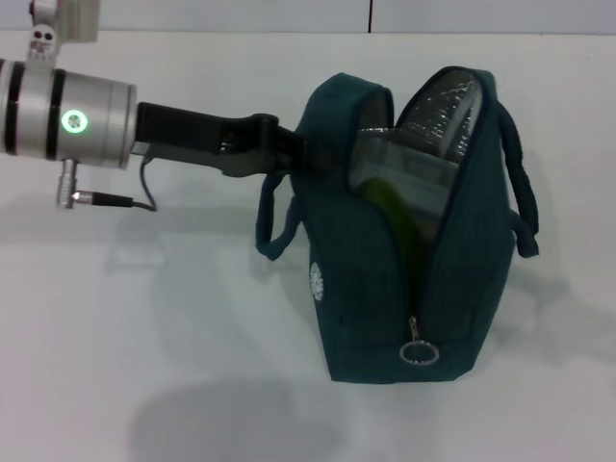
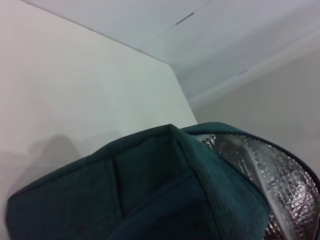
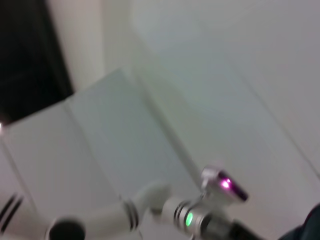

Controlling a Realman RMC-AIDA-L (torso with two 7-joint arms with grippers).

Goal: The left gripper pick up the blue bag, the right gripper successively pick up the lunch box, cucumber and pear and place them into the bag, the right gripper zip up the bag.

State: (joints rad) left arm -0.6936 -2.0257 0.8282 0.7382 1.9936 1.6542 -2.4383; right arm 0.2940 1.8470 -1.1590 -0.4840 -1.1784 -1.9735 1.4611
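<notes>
Blue bag (image 1: pixel 385 279) stands upright on the white table (image 1: pixel 144 337), right of centre in the head view, its zip open from the top down to the ring pull (image 1: pixel 419 352) near its base. A small white round logo (image 1: pixel 315 279) shows on its left side. One loop handle (image 1: pixel 274 226) hangs off the left side and another off the right. Silver foil lining (image 1: pixel 443 111) shows inside the open mouth. Within the opening sits a clear, pale shape that seems to be the lunch box (image 1: pixel 409 168), with a yellow-green form (image 1: pixel 390 202) beside it; too little of that form shows to name it. The deeper inside of the bag is dark and cannot be made out.

Reaching in from the left, the left gripper (image 1: pixel 289 149) meets the bag's upper left edge. Its fingertips are hidden against the dark fabric, so whether they are clamped on the bag cannot be told. The silver joint (image 1: pixel 72 120) behind it carries a green light.

The lower part of the left wrist view is filled close up by the bag's teal fabric and a patch of foil lining, with none of that arm's own fingers showing.

The right gripper appears in no view. The right wrist view shows only a blurred pale surface, the left arm far off, and a dark sliver of the bag at the frame's corner.
</notes>
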